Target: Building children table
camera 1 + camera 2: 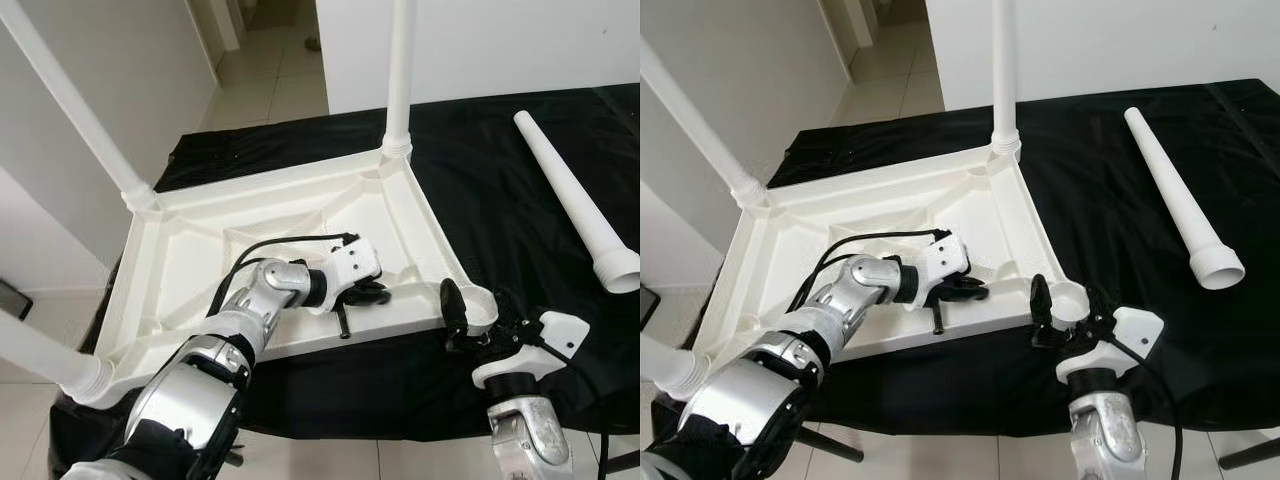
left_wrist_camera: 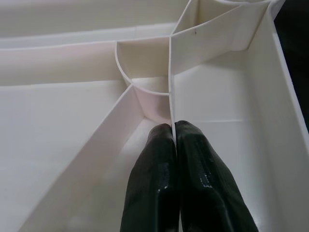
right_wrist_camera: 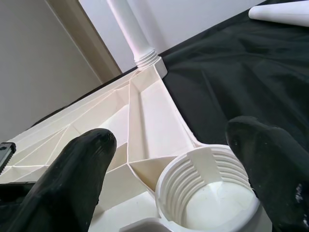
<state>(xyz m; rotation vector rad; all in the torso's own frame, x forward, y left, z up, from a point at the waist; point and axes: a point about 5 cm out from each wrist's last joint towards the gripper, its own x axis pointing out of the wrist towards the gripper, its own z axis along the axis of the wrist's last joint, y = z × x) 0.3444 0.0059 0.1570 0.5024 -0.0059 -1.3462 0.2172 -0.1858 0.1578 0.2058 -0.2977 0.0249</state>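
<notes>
While I count: one upturned white tabletop (image 1: 190,260) on black cloth (image 1: 500,170).
Legs: three screwed in (image 1: 398,70), one loose leg (image 1: 575,200) lying apart.
Left gripper (image 2: 174,133): fingers pressed together against an inner rib.
Right gripper (image 3: 174,159): spread around the empty threaded socket (image 3: 207,186).
Room: tiled floor (image 1: 270,75), white walls.

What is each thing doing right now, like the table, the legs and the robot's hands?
tabletop: upside down on the black cloth.
three legs: screwed in, standing up.
loose leg: lying flat on the cloth, not attached.
empty socket: no leg in it yet.
left gripper: shut on a thin rib inside the tabletop.
right gripper: open, fingers on either side of the empty socket.
</notes>
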